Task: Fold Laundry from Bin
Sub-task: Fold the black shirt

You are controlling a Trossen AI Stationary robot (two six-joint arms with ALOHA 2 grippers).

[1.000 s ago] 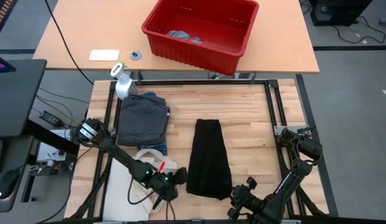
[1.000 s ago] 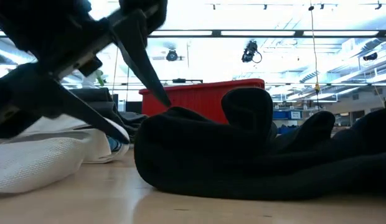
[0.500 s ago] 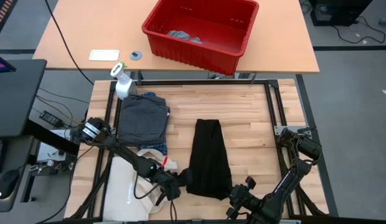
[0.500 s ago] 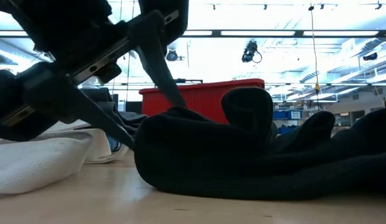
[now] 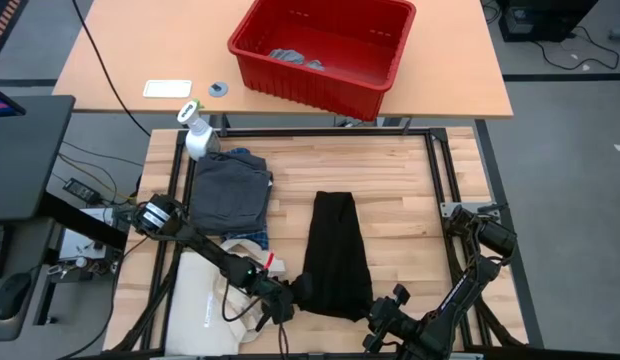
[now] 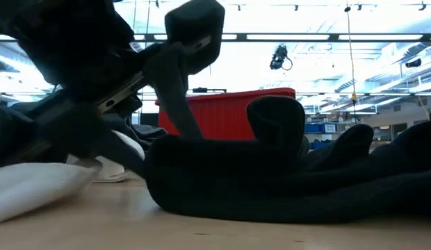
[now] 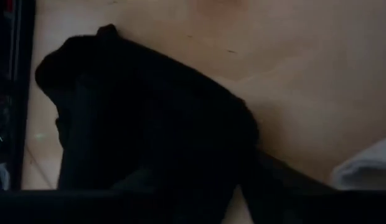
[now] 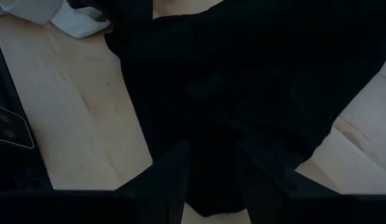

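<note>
The bin [image 5: 325, 50] is showing bright red, with light grey pieces [image 5: 295, 57] lying inside it. The long folded garment [image 5: 335, 255] is looking plain black, the folded stack [image 5: 228, 190] dark grey, a blue plaid edge [image 5: 252, 238] is peeking out, and the tote bag [image 5: 205, 305] is showing cream.

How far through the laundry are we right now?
Done: a dark grey piece lies folded on the table. In hand: both grippers, left and right, are at the near end of the black piece. Left: light grey pieces sit in the bin.
</note>
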